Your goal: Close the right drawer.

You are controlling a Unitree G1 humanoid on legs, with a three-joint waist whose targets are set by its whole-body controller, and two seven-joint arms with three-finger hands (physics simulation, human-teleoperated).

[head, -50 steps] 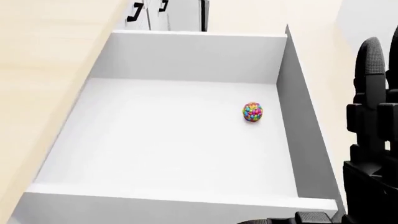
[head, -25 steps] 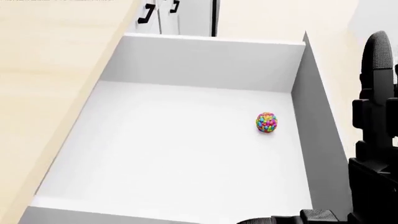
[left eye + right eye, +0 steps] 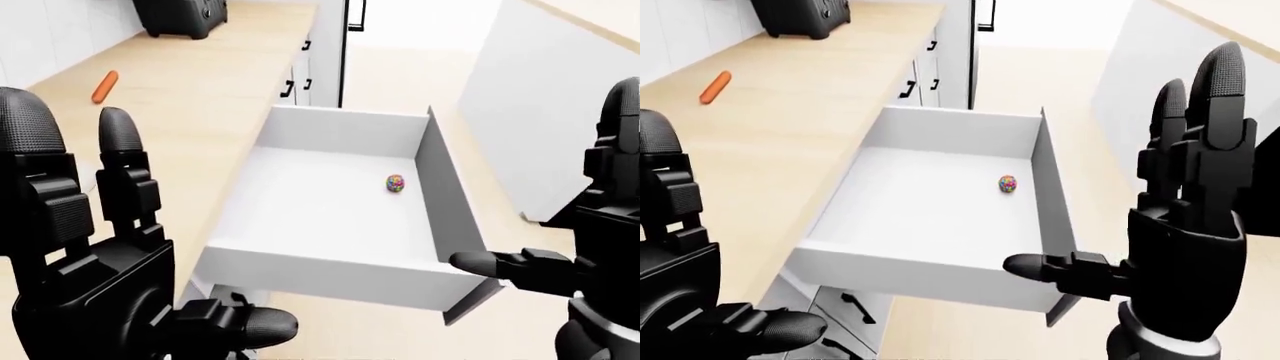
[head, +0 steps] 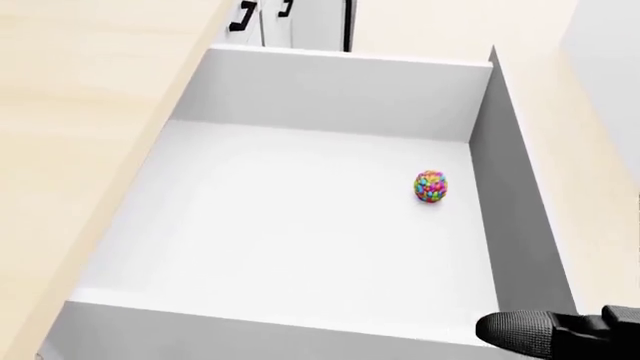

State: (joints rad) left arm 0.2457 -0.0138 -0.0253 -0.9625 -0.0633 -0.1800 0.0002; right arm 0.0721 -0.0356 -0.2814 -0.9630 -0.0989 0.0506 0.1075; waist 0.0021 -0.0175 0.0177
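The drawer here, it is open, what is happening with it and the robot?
A humanoid robot stands before a white drawer pulled far out from the wooden counter. Both black hands are raised with open fingers: the left hand low at the left of the left-eye view, the right hand beside the drawer's right corner, its thumb near the front panel. Neither hand grips anything. A small multicoloured ball lies inside, toward the drawer's right wall. The drawer is not yet closed.

An orange carrot [image 3: 104, 86] lies on the wooden counter [image 3: 200, 90] near a black appliance [image 3: 180, 15].
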